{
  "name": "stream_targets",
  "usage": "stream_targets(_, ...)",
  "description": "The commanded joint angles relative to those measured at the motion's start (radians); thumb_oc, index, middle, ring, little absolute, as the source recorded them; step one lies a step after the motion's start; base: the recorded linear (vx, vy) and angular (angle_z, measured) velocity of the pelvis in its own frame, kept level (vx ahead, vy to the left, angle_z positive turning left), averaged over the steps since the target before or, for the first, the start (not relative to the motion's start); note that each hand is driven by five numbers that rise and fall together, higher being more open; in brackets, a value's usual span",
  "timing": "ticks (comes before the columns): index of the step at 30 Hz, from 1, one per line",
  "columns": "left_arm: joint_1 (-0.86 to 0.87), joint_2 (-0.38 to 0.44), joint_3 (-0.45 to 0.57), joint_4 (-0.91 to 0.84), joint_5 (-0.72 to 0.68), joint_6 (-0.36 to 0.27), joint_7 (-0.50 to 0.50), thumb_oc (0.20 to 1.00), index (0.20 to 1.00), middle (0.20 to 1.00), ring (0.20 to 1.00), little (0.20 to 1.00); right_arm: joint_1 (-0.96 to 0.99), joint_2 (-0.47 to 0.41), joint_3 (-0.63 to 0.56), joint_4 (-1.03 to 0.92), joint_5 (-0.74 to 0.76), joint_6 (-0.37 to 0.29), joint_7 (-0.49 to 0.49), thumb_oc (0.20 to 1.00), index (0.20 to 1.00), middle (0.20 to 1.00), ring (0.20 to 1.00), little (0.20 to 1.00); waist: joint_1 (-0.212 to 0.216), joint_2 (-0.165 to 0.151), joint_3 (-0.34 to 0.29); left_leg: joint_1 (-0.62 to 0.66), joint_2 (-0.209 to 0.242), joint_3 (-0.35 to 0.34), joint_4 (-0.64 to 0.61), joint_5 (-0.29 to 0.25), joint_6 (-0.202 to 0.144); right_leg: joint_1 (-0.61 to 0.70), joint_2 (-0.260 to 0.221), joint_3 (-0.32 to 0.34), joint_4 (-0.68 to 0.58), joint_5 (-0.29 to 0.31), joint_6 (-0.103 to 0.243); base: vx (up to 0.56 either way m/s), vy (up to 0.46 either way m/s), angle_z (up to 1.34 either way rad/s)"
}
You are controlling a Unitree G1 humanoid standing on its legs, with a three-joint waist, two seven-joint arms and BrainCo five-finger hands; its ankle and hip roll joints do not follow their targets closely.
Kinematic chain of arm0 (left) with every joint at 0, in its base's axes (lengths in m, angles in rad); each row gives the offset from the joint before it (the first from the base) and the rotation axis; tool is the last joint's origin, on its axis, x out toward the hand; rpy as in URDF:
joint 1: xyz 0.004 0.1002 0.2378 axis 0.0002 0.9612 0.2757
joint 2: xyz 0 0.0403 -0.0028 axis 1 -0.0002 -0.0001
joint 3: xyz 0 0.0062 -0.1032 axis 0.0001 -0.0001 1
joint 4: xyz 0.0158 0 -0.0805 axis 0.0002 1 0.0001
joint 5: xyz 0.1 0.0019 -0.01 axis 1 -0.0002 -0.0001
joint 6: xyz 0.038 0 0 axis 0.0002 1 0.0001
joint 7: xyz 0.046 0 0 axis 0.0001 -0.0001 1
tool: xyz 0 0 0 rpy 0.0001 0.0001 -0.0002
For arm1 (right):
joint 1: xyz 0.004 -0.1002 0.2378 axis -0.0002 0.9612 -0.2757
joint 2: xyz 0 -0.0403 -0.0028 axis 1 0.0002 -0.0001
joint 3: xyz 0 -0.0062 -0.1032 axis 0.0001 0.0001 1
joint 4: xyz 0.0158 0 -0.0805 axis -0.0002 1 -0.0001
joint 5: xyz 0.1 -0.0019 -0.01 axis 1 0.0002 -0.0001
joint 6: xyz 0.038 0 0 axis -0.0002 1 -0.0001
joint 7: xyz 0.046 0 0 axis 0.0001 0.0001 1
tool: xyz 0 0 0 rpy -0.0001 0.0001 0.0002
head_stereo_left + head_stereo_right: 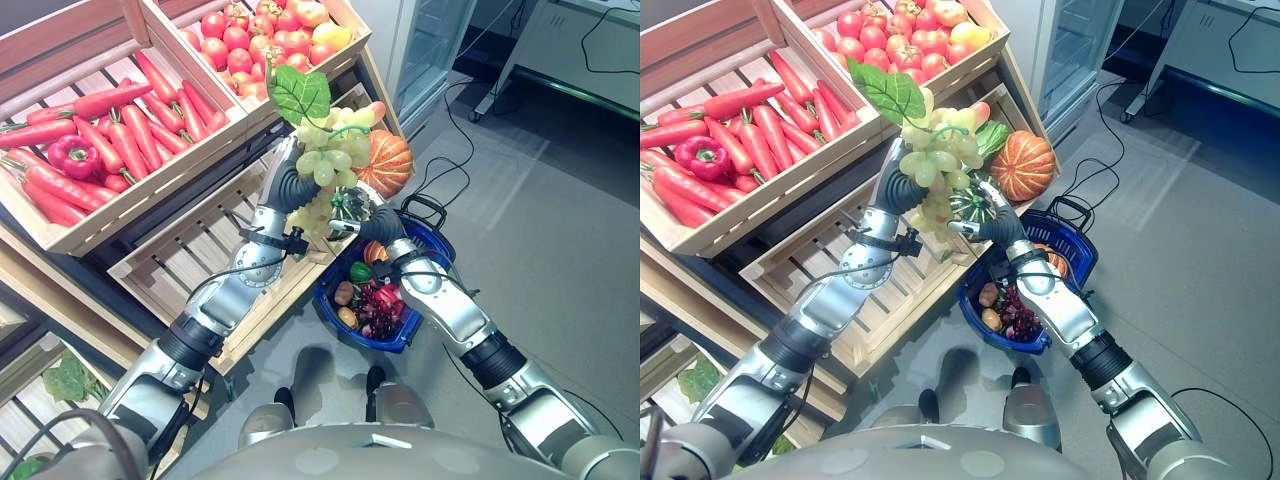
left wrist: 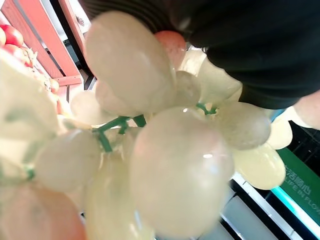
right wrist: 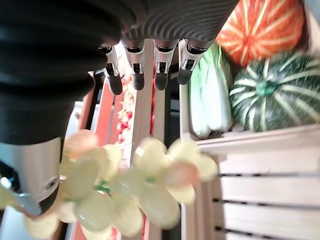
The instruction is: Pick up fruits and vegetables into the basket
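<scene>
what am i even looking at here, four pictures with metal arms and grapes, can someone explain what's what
This is a humanoid robot with two silver-grey arms, sorting produce. The two wide pictures come from cameras in its head, looking down. The two close-ups come from cameras on its wrists.

The left hand holds up a bunch of pale green plastic grapes with a green leaf; the left wrist view shows those grapes from very close. The right hand reaches up beside the bunch, and its straight silver fingers show in the right wrist view, holding nothing.

Below the arms, on the floor, sits a blue plastic shopping basket already holding some produce. Slanted wooden crates hold orange-red carrots with a red bell pepper, red tomatoes, and an orange ribbed pumpkin beside a dark green striped one.
</scene>
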Motion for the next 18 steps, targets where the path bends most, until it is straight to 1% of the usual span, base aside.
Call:
stream_targets(1, -0.114, -0.001, -0.019, -0.080, -0.030, -0.026, 0.014, 0.200, 0.200, 0.200, 0.200, 0.200, -0.085, 0.000, 0.004, -0.053, -0.059, -0.020, -0.028, 1.000, 1.000, 1.000, 1.000, 1.000, -0.006, -0.034, -0.022, 0.015, 0.015, 0.046, 0.046, -0.130, 0.039, 0.088, -0.076, 0.035, -0.047, -0.057, 0.123, 0.00, 0.000, 0.00)
stream_targets(4, -0.129, -0.011, -0.021, -0.081, -0.037, -0.010, 0.017, 0.200, 0.200, 0.200, 0.200, 0.200, -0.098, 0.002, 0.013, -0.049, -0.045, 0.006, -0.006, 1.000, 1.000, 1.000, 1.000, 1.000, -0.009, -0.035, -0.026, 0.016, 0.015, 0.047, 0.046, -0.131, 0.039, 0.088, -0.075, 0.039, -0.046, -0.058, 0.123, 0.00, 0.000, 0.00)
stream_targets(6, -0.136, -0.015, -0.026, -0.081, -0.044, -0.005, 0.022, 0.200, 0.200, 0.200, 0.200, 0.200, -0.106, 0.009, 0.026, -0.046, 0.007, 0.029, 0.020, 1.000, 1.000, 1.000, 1.000, 1.000, -0.009, -0.037, -0.028, 0.018, 0.015, 0.046, 0.047, -0.132, 0.040, 0.088, -0.073, 0.041, -0.044, -0.058, 0.121, 0.00, 0.001, -0.03)
stream_targets(10, -0.141, -0.026, -0.040, -0.077, -0.038, -0.001, 0.024, 0.200, 0.200, 0.200, 0.200, 0.200, -0.110, 0.039, 0.051, -0.014, 0.068, 0.049, 0.038, 1.000, 1.000, 1.000, 1.000, 1.000, -0.005, -0.041, -0.034, 0.021, 0.015, 0.045, 0.048, -0.132, 0.039, 0.093, -0.073, 0.041, -0.044, -0.059, 0.120, 0.01, 0.000, -0.03)
stream_targets(18, -0.157, -0.047, -0.065, -0.058, -0.016, 0.018, 0.064, 0.200, 0.200, 0.200, 0.200, 0.200, -0.120, 0.075, 0.073, 0.034, 0.067, 0.044, -0.008, 1.000, 1.000, 1.000, 1.000, 1.000, -0.003, -0.044, -0.042, 0.026, 0.017, 0.048, 0.044, -0.130, 0.038, 0.098, -0.073, 0.037, -0.048, -0.058, 0.119, 0.00, 0.000, 0.00)
